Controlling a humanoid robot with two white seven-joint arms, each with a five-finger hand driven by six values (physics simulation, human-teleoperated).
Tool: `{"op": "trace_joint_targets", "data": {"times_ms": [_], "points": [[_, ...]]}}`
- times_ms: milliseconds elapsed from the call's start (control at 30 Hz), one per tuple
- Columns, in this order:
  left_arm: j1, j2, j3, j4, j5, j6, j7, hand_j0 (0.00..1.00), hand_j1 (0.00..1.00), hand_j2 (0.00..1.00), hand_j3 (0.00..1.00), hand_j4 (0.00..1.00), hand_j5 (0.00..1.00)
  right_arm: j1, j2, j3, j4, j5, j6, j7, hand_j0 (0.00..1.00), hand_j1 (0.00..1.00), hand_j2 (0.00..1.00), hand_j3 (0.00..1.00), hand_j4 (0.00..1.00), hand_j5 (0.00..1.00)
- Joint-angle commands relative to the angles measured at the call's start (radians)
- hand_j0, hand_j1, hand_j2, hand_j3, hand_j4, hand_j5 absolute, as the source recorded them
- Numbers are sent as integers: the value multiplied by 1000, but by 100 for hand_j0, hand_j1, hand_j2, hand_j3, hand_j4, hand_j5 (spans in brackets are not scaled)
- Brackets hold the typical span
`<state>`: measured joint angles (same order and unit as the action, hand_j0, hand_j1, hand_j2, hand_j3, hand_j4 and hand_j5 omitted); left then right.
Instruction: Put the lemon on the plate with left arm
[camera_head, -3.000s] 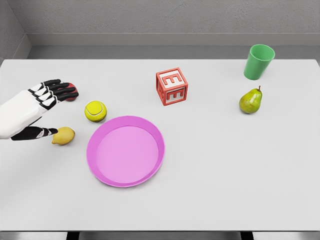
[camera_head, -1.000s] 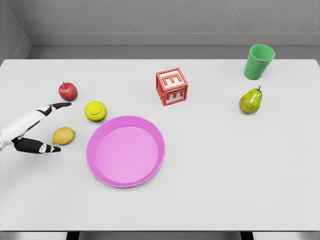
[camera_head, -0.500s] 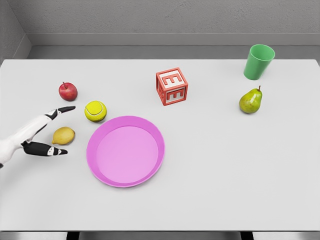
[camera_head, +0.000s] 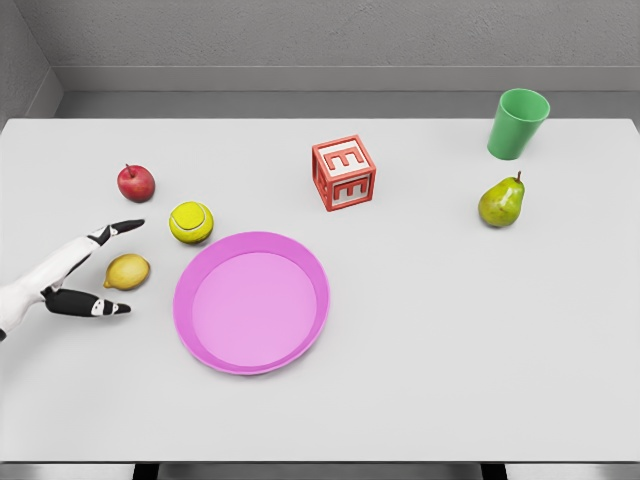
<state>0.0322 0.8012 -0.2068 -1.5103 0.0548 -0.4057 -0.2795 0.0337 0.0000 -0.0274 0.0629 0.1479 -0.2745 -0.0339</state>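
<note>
Head view: my left hand (camera_head: 62, 278) enters at the left edge of the frame, fingers (camera_head: 112, 232) spread wide and holding nothing, thumb and forefinger bracketing the lemon (camera_head: 127, 271) without visible contact. The lemon lies on the white table (camera_head: 450, 330) at left centre, just left of the pink plate (camera_head: 251, 301). Its long axis runs roughly left to right, nipple end pointing left toward my palm. A tennis ball (camera_head: 191, 221) sits just above it.

My left hand (camera_head: 62, 275) is white with black fingertips. The lemon (camera_head: 127, 271) is yellow, the plate (camera_head: 251, 301) pink, the tennis ball (camera_head: 191, 222) yellow-green, the apple (camera_head: 136, 183) red, the letter block (camera_head: 344, 172) red-and-white, the cup (camera_head: 518, 124) green, the pear (camera_head: 501, 203) green.
</note>
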Motion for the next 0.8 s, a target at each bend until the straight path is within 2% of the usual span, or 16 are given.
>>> {"op": "trace_joint_targets", "data": {"times_ms": [0, 167, 433, 767], "points": [[0, 1, -6, 7, 5, 1, 0, 100, 100, 100, 100, 100, 100, 0, 0, 0, 0, 1, 0, 0, 100, 100, 100, 100, 100, 100], [-2, 1, -5, 7, 5, 1, 0, 100, 100, 100, 100, 100, 100, 0, 0, 0, 0, 1, 0, 0, 100, 100, 100, 100, 100, 100], [-14, 1, -8, 22, -1, 1, 0, 88, 88, 88, 88, 88, 88, 0, 0, 0, 0, 1, 0, 0, 100, 100, 100, 100, 100, 100], [-9, 1, -14, 21, 2, 1, 0, 88, 88, 88, 88, 88, 88, 0, 0, 0, 0, 1, 0, 0, 100, 100, 100, 100, 100, 100]]}}
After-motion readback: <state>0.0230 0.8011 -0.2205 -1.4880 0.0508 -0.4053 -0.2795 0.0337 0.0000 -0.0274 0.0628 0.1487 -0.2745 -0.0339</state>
